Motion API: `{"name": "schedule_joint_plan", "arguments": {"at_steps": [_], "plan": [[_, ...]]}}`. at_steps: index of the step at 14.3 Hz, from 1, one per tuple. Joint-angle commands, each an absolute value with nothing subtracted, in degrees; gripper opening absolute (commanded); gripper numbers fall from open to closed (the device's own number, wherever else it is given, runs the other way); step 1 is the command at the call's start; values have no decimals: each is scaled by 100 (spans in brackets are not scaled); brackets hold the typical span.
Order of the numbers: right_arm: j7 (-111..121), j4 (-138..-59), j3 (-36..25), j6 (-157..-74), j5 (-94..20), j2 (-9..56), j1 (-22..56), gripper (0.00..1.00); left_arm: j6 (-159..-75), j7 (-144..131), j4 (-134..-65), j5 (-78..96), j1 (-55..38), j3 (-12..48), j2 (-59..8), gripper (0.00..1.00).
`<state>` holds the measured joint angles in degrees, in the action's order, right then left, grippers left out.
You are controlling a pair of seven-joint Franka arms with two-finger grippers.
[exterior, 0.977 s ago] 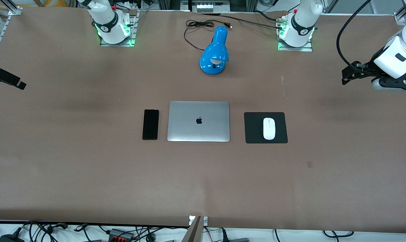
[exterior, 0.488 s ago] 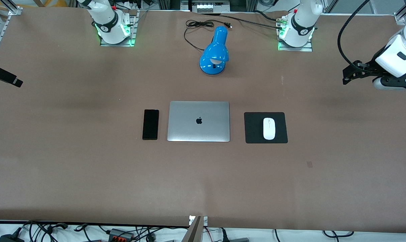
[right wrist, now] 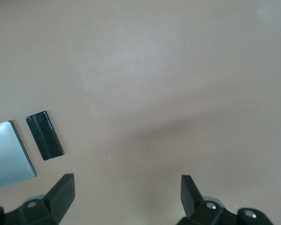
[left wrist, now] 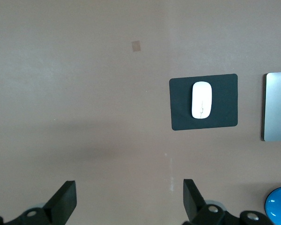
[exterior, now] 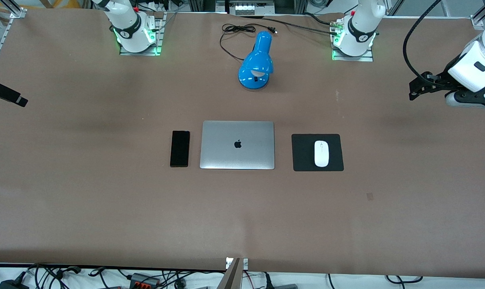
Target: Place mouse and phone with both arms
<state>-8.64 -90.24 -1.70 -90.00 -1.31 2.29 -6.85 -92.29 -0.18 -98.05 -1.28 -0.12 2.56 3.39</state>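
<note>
From my remote seat, the row nearest the front camera sits mid-table, well apart from every edge: the slim black rectangular phone (exterior: 179, 148), the closed silver laptop (exterior: 237, 145) just beside it, then the black square pad (exterior: 317, 152) carrying the small white oval mouse (exterior: 321, 153). Phone and mouse both lie flat with their long axes running from the front edge toward the base edge.

If I judge the task from this layout, both things already look placed, phone at the right arm's end of the row, mouse on the pad at the left arm's end. Any further reach would be inward from the table's short ends: the left arm is nearer the mouse, the right arm nearer the phone.

The left gripper (left wrist: 130, 199) hangs wide and empty over the table near its short edge (only the fingertips show in its wrist view). The right gripper (right wrist: 127, 194) is likewise spread wide, holding nothing, over the other short edge; in the front view it is largely cut off.

Farthest, near the base edge, rests a glossy blue desk lamp (exterior: 257, 62), its cord unplugged.
</note>
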Motion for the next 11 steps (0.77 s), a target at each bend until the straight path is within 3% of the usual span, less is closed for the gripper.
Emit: {"name": "schedule_joint_plan", "arguments": {"at_steps": [1, 11], "plan": [[-346, -8921, -176, -9035, 201, 342, -607, 100, -9105, -70, -9677, -176, 9, 290, 316, 100], [299, -8921, -176, -8974, 308, 343, -589, 100, -9105, -44, -9677, -176, 35, 290, 316, 100]]}}
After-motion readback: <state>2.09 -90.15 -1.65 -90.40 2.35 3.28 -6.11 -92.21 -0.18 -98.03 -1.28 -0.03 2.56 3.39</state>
